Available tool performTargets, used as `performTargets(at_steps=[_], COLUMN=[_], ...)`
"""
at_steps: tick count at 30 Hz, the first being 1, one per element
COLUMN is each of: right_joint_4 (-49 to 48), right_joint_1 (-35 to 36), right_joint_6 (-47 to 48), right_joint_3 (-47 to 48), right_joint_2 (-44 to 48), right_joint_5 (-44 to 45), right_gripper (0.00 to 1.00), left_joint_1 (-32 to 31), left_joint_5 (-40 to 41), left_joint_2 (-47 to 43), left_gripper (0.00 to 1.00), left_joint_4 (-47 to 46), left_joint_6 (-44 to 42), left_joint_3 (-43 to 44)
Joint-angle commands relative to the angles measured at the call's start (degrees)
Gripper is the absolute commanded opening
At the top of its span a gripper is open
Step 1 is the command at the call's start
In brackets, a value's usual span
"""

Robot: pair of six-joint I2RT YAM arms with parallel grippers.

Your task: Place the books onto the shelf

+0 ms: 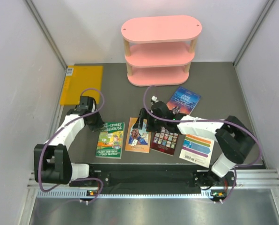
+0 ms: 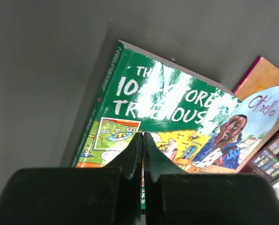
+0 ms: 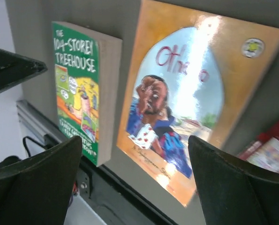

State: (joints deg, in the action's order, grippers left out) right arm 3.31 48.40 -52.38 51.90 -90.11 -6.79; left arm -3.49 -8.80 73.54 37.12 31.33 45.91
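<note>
Left gripper (image 2: 143, 137) pinched together, empty, over green book (image 2: 130, 103). Right gripper (image 3: 135, 140) spread above orange book (image 3: 186, 93). All five lie flat on table (image 1: 214, 89); shelf (image 1: 161, 29) far, bare. Step: first pick. Next: descend, catch an edge.

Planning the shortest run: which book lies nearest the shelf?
The blue book, alone just before the shelf; the rest lie in a nearer row.

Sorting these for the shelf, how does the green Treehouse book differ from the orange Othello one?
The green Treehouse book is visibly thicker, with a deep page block; the orange Othello book looks thin. Treehouse lies left of Othello. Both lie flat, face up.
</note>
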Motion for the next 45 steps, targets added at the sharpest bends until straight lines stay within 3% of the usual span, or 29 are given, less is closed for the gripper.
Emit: performTargets(at_steps=[1, 4, 12, 15, 19, 26, 32, 45], right_joint_4=[-12.4, -16.7, -16.3, -17.9, -21.4, -21.2, -25.4, -23.4], right_joint_1=[2.0, 2.8, 3.9, 4.2, 4.7, 5.8, 6.1, 8.6], right_joint_6=[-4.2, -4.8, -4.0, -4.8, -6.7, -7.5, -7.7, -6.8], right_joint_3=[5.3, 7.5, 13.8, 14.2, 15.2, 18.1, 16.7, 19.7], right_joint_2=[-6.6, -10.7, -18.0, -20.4, -24.8, -27.4, -24.7, -22.7], right_joint_5=[-7.4, -9.6, -11.8, -12.7, -15.0, -14.7, -14.1, -13.3], right_gripper=[0.92, 0.89, 0.80, 0.72, 0.51, 0.49, 0.47, 0.40], left_joint_1=[-1.2, -2.0, -4.0, -4.2, -4.3, -4.8, -5.2, -6.3], left_joint_5=[3.8, 5.9, 8.3, 10.0, 10.5, 10.1, 9.8, 9.9], left_joint_2=[2.4, 4.5, 12.9, 13.4, 13.0, 13.6, 14.2, 15.1], left_gripper=[0.00, 0.00, 0.00, 0.00, 0.00, 0.00, 0.00, 0.00], left_joint_4=[5.8, 6.6, 7.3, 7.3, 7.4, 7.4, 7.2, 6.9], left_joint_6=[-1.8, -2.2, -1.1, -0.7, -0.7, -0.7, -1.0, -0.9], left_joint_3=[3.7, 3.9, 4.6, 4.8, 4.7, 4.6, 4.5, 4.5])
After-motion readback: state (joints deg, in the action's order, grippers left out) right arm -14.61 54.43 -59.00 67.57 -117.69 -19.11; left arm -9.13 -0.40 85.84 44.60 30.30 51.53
